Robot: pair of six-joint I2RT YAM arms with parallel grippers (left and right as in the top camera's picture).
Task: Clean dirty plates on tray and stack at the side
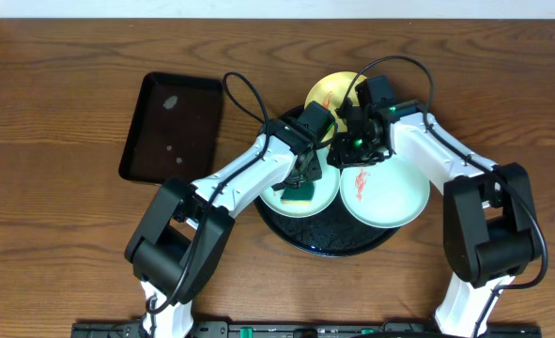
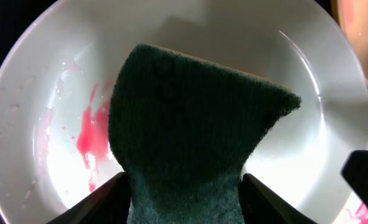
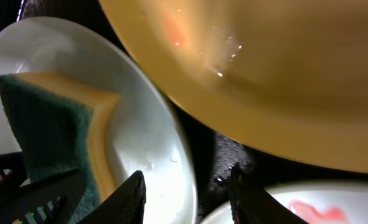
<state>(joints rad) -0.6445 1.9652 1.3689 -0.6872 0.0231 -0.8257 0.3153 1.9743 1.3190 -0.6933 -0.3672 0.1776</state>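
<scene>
- Left mint-white plate (image 1: 327,200) is lying on the tray (image 1: 335,242), at the tray's left side. A red smear (image 2: 93,134) is showing on its floor.
- Sponge (image 2: 190,124) is sitting over that plate, just beside the smear, with its green scouring face toward the wrist camera. Left gripper (image 2: 184,202) is clamping it, one finger on each flank.
- Right mint-white plate (image 1: 390,199) is lying at the tray's right side and carrying a red streak. Yellow plate (image 1: 324,92) is lying at the tray's far edge, its rim reaching past the tray, with faint orange marks on it.
- Right gripper (image 3: 185,179) is hovering over the tray's middle, between the three plates. Its fingers are standing apart and holding nothing.
- Rectangular tray (image 1: 169,127) is lying on the table (image 1: 61,235), left of the round tray, and no plate is lying there or elsewhere beside the tray.
- Judgement: scrubbing of the first plate is in hand, and stacking is not yet begun.
- Judgement: the next move is calling for a pressed sweep of the sponge across the smear. The shallow plate is likely sliding easily on the glossy tray, so steadying the rim may be needed.
- Hidden:
  - The sponge is covering much of the plate floor, so any smear beneath it is not showing.
  - Whether the sponge face is touching the plate, I cannot tell.
  - The arms are masking the tray's centre in the overhead view.
  - The right plate is cut off in the right wrist view.
</scene>
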